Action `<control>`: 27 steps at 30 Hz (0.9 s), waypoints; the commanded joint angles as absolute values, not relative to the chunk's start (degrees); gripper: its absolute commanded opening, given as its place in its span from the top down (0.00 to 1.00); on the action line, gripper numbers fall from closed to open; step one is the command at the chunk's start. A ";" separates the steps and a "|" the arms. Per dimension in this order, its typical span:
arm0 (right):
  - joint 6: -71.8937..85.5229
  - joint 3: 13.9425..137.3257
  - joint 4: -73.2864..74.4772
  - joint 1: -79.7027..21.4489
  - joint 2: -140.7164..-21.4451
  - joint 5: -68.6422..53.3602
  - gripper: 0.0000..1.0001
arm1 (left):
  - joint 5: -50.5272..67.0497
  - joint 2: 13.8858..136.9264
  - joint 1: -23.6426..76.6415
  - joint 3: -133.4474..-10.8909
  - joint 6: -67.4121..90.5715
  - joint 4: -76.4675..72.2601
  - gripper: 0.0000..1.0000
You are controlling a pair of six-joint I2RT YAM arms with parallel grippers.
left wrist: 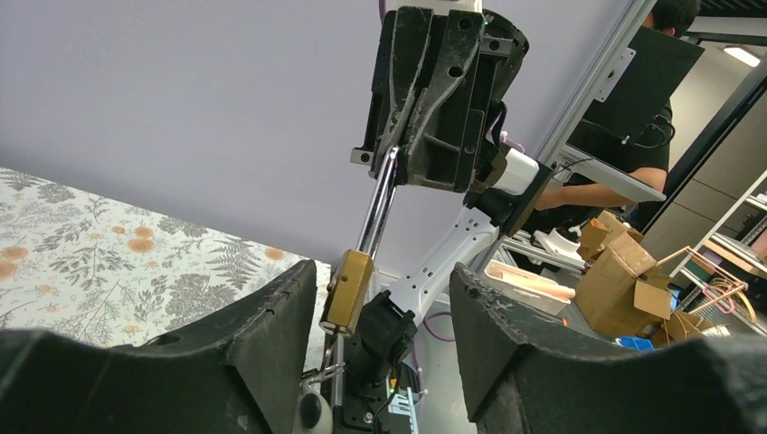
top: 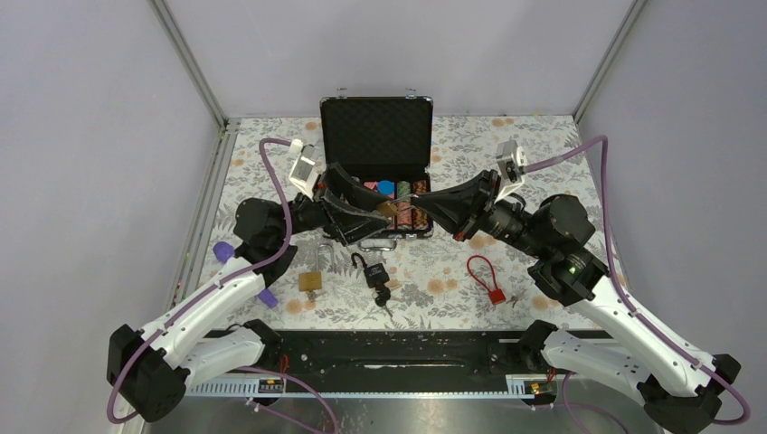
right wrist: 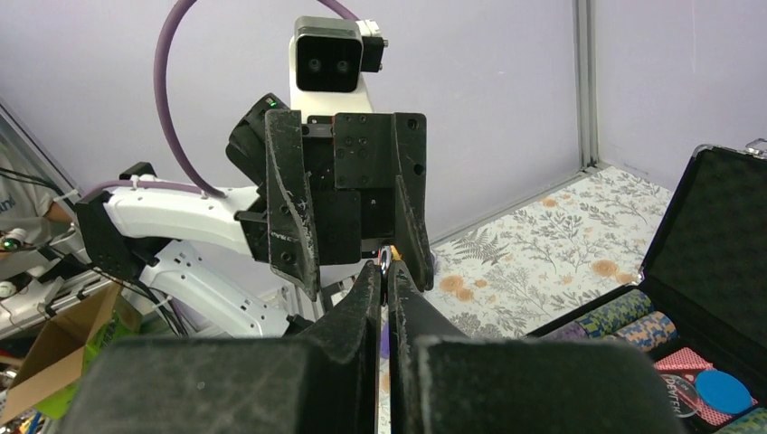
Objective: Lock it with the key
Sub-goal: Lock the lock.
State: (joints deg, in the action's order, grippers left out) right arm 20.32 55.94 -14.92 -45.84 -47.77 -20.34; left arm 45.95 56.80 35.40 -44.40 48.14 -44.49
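My right gripper (top: 404, 210) is shut on the long silver shackle (left wrist: 380, 203) of a brass padlock (left wrist: 348, 291) and holds it in the air in front of the open case. A small key (left wrist: 326, 371) hangs under the padlock's body. My left gripper (left wrist: 383, 271) is open, its jaws on either side of the padlock and not touching it; the body is close to the left finger. In the right wrist view my right gripper (right wrist: 386, 271) pinches the shackle (right wrist: 385, 257), and the left gripper's fingers (right wrist: 294, 226) stand spread just beyond it.
An open black case (top: 375, 136) with poker chips stands behind the grippers. On the flowered table lie a second brass padlock (top: 310, 281), a black padlock (top: 375, 271) with keys (top: 383, 297), and a red cable lock (top: 487, 278).
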 commanded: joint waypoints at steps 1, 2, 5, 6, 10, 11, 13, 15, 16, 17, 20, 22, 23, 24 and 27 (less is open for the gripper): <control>22.00 56.43 -21.20 -46.12 -46.83 -17.39 1.00 | 44.96 56.65 35.50 -45.35 49.04 -49.25 0.44; 22.15 56.49 -21.19 -46.16 -46.88 -17.54 1.00 | 44.73 56.68 35.51 -45.35 49.07 -49.31 0.44; 22.34 56.52 -21.34 -46.14 -46.91 -17.56 1.00 | 44.48 56.85 35.49 -45.62 49.17 -49.73 0.50; 22.53 56.52 -21.32 -46.14 -46.97 -17.43 1.00 | 44.63 57.05 35.51 -45.84 49.21 -49.73 0.52; 23.32 56.73 -21.66 -46.14 -47.21 -17.49 1.00 | 44.59 57.56 35.46 -46.06 49.22 -49.75 0.59; 23.39 56.72 -21.70 -46.14 -47.20 -17.49 1.00 | 44.56 57.64 35.52 -46.06 49.22 -49.81 0.63; 23.76 56.76 -21.71 -46.14 -47.34 -17.58 1.00 | 44.49 57.74 35.51 -46.10 49.22 -49.85 0.75; 24.12 56.74 -21.71 -46.14 -47.45 -17.58 1.00 | 44.30 57.79 35.51 -46.06 49.15 -49.76 0.88; 24.27 56.70 -21.75 -46.14 -47.48 -17.58 1.00 | 44.34 57.71 35.51 -46.05 49.06 -49.74 0.93; 24.45 56.61 -21.59 -46.14 -47.46 -17.62 1.00 | 44.31 57.60 35.49 -46.10 48.96 -49.58 0.99; 24.55 57.10 -18.89 -46.14 -47.56 -17.66 1.00 | 44.00 56.90 35.51 -46.41 46.68 -46.67 1.00; 23.54 58.52 -13.73 -46.14 -47.84 -18.18 0.80 | 43.87 55.86 35.51 -47.34 43.03 -41.53 1.00; 22.54 59.58 -10.32 -46.14 -47.94 -18.57 0.67 | 43.73 55.21 35.51 -48.02 40.73 -38.08 1.00; 21.57 60.64 -6.82 -46.14 -48.14 -18.68 0.55 | 43.65 54.53 35.51 -48.74 38.26 -34.51 1.00; 18.31 63.96 3.73 -46.06 -48.52 -18.61 0.33 | 43.55 52.92 35.43 -51.26 30.50 -23.53 1.00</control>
